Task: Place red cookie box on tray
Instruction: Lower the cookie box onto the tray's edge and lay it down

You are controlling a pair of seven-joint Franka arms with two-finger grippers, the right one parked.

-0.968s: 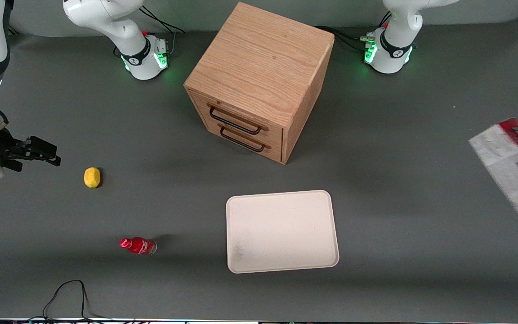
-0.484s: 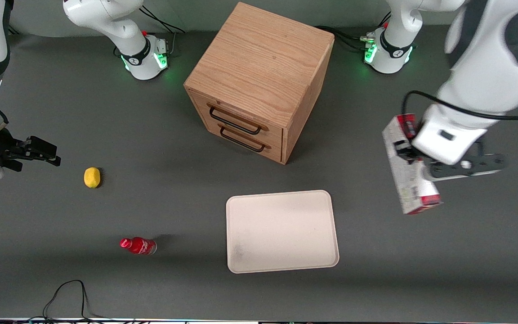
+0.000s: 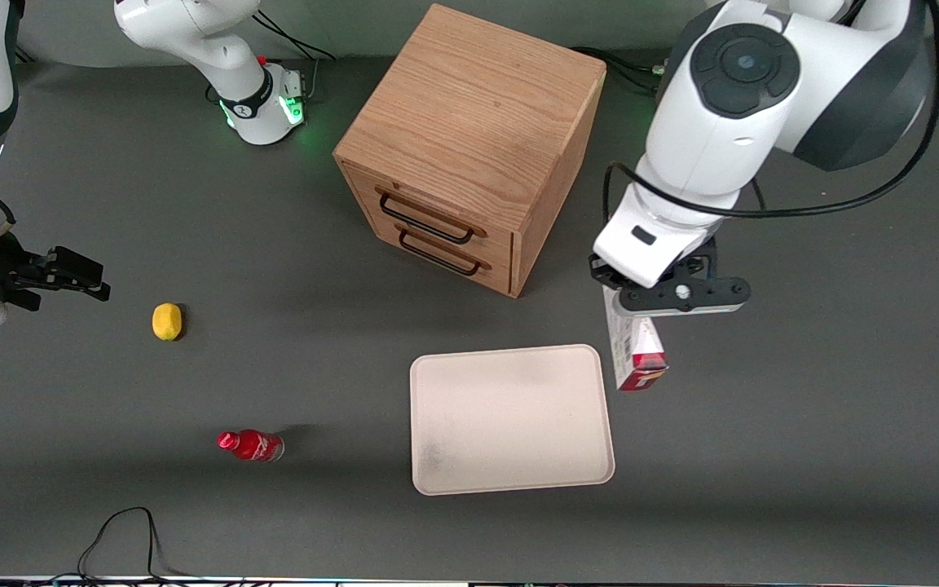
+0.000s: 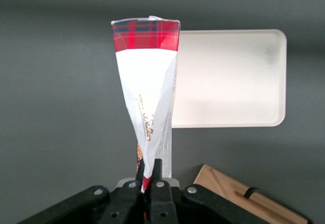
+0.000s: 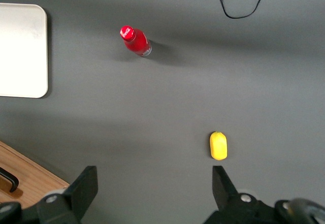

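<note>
The box [image 3: 635,349] looks light and hollow, thin cardboard, prob. easy to crush or dent if squeezed hard. In the wrist view its walls pinch in toward the tool [image 4: 151,181], so the card seems to be giving under the grip already (judgement, not certain). It's stiff enough lengthwise to hang without drooping. Best hold is across the narrow flat faces near one end, which is about where it's taken now; a smooth printed skin could slip if grip is slack.

Looks: long, narrow, flat. White/grey side panel w/ small print, red on the lower end, red tartan band across the end cap [image 4: 146,35], gold script on the white face.

Tool is clamped tight on the box's upper end, fingers nearly together w/ the card between them. Box hangs end-down in the air, clear of the surface, just beside the tray [image 3: 510,420] at its edge toward the working arm's end, between tray and cabinet [image 3: 469,147] level. Not over the tray yet; needs a short sideways carry, then lay flat.
</note>
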